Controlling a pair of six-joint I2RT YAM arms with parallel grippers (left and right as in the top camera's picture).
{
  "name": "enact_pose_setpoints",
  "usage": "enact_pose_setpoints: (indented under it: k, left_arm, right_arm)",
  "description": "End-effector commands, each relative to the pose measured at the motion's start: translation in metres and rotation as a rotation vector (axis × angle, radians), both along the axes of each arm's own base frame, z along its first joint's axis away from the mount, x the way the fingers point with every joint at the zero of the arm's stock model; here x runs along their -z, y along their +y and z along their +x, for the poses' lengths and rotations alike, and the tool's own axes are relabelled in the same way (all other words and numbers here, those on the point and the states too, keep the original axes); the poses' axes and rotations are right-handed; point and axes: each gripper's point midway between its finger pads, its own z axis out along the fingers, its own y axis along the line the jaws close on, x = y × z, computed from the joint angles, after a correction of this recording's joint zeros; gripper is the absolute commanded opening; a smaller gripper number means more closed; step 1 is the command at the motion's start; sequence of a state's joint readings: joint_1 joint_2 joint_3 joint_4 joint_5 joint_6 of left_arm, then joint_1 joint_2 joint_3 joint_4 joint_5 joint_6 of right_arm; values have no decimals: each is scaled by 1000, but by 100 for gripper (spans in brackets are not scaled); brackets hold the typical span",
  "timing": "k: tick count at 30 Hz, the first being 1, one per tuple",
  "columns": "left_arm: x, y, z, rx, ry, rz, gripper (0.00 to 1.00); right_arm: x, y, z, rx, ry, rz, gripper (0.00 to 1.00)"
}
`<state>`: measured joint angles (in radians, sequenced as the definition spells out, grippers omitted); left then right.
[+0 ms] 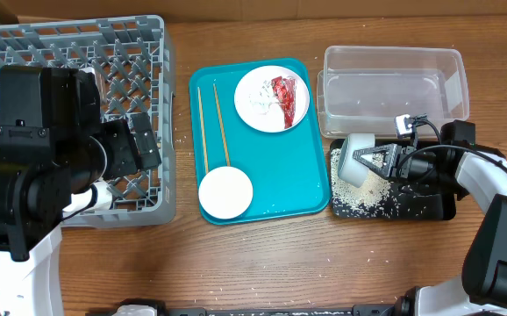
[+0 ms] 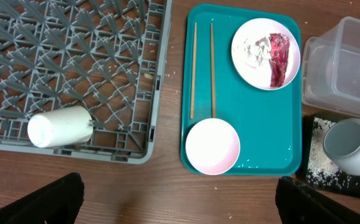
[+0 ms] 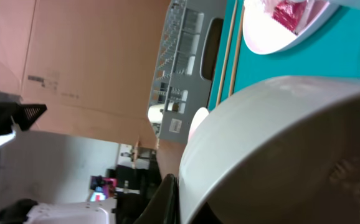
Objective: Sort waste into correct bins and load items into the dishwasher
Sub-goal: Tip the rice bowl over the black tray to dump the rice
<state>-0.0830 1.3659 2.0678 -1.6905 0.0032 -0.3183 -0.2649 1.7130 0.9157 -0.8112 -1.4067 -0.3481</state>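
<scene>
My right gripper (image 1: 383, 162) is shut on the rim of the grey-green bowl (image 1: 355, 158), tipped on its side over the black tray (image 1: 429, 209), where loose rice (image 1: 367, 195) lies. The bowl fills the lower right of the right wrist view (image 3: 292, 143). The clear tub (image 1: 392, 81) stands behind. The plate (image 1: 271, 98) with the red wrapper (image 1: 285, 95) and the tissue (image 1: 259, 100), the chopsticks (image 1: 211, 123) and the pink bowl (image 1: 225, 192) sit on the teal tray. My left gripper (image 2: 180, 199) is open and empty above the table beside the grey rack (image 2: 74, 56). The white cup (image 2: 58, 127) lies in the rack.
The teal tray (image 1: 275, 175) lies between the rack (image 1: 139, 44) and the two bins. A few stray rice grains lie on the teal tray's front edge and on the wood in front of it. My left arm covers much of the rack in the overhead view.
</scene>
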Motion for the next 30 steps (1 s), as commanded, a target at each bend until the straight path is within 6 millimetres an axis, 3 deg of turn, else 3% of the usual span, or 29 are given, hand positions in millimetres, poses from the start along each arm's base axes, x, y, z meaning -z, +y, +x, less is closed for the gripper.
enact_pose_setpoints:
  k: [1,3,5,6,8,9,11,13,18,23,30]
  left_arm:
    - [2,3,2,-3,7,14,100]
    - [2,3,2,-3,7,14,100]
    - [2,3,2,-3,7,14,100]
    - [2,3,2,-3,7,14,100]
    - [2,3,2,-3,7,14,100]
    - [2,3,2,-3,7,14,100]
    - [2,3,2,-3,7,14,100]
    - [2,3,2,-3,7,14,100]
    - [2,3,2,-3,7,14,100]
    - [2,3,2,-3,7,14,100]
    - [2,3,2,-3,7,14,100]
  right_arm:
    - [-19,3,-6,2,25,126,4]
    - [-10,7,-11,-24,-49,54,4]
    - [8,3,-6,-7,93,3,4]
    - [2,3,-5,6,146,55,4]
    - [-24,8,-11,-7,54,156,4]
    - [-28,10,-14,-18,-10,135,4]
    - [-7,9,-12,-33,-16,1,4]
    - [5,5,-6,10,182,-17,4]
    - [-28,12,-10,-24,137,-63,4]
    - [-33,30,-17,-96,71,-416,4]
    - [23,66,-30,-93,111,-987,4]
